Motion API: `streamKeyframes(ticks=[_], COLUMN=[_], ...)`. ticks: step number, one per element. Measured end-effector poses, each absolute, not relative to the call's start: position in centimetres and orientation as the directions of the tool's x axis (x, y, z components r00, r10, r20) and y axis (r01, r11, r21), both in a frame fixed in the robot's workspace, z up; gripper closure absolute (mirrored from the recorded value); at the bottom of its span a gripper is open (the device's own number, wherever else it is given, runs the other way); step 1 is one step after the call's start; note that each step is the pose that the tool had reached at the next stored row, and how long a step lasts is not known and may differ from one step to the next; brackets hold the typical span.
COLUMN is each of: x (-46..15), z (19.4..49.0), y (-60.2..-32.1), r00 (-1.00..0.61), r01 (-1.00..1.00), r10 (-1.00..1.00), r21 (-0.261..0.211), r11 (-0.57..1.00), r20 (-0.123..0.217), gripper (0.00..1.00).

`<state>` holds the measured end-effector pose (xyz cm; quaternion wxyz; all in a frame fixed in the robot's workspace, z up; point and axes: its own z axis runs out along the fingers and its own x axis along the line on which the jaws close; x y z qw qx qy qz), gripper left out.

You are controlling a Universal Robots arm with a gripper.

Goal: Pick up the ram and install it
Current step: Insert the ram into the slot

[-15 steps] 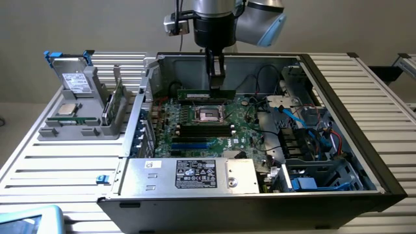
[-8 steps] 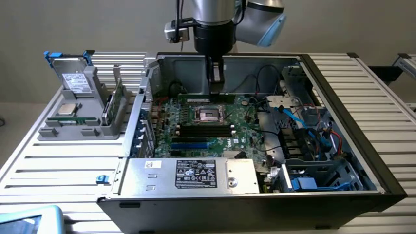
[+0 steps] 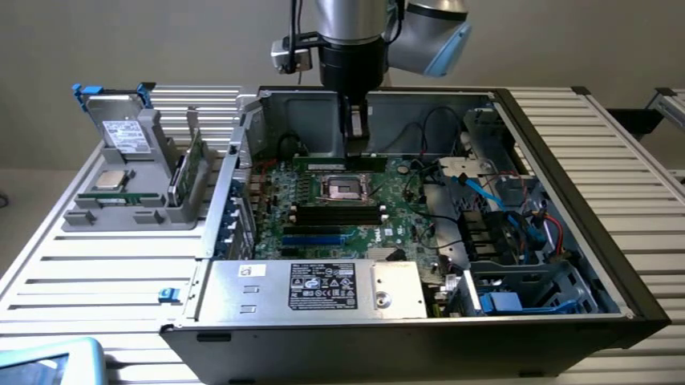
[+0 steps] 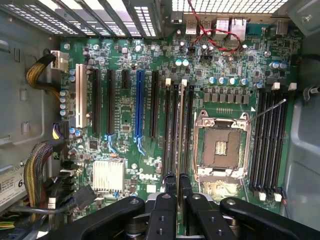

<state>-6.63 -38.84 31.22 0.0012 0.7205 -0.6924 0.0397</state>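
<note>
While the tool point(image 4: 178, 180) clamps the ram point(image 4: 180, 125), stick edge-on over motherboard point(image 4: 150, 60)

My arm point(image 3: 354, 20) is silver-grey tubing with a pale blue cap point(image 3: 444, 40) on one joint; below it I see a black cylindrical wrist section, a small grey camera box point(image 3: 285, 56) at its side, and a black gripper point(image 4: 177, 187) with slim fingers point(image 4: 170, 184), hinged links and round pivot pins

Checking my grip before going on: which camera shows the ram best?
The exterior view: the ram shows its long green side, held by the gripper above the motherboard. In the wrist view the ram is edge-on, a thin line between the fingers.
</note>
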Motion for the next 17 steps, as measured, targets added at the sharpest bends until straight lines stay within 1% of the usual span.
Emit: streamKeyframes(ticks=[17], x=[-6.6], z=[28.3], y=[-38.9], r00=[0.038], r01=[-0.998], r10=[-0.997], r21=[-0.053], r11=[-0.042], r20=[0.064], gripper=[0.86])
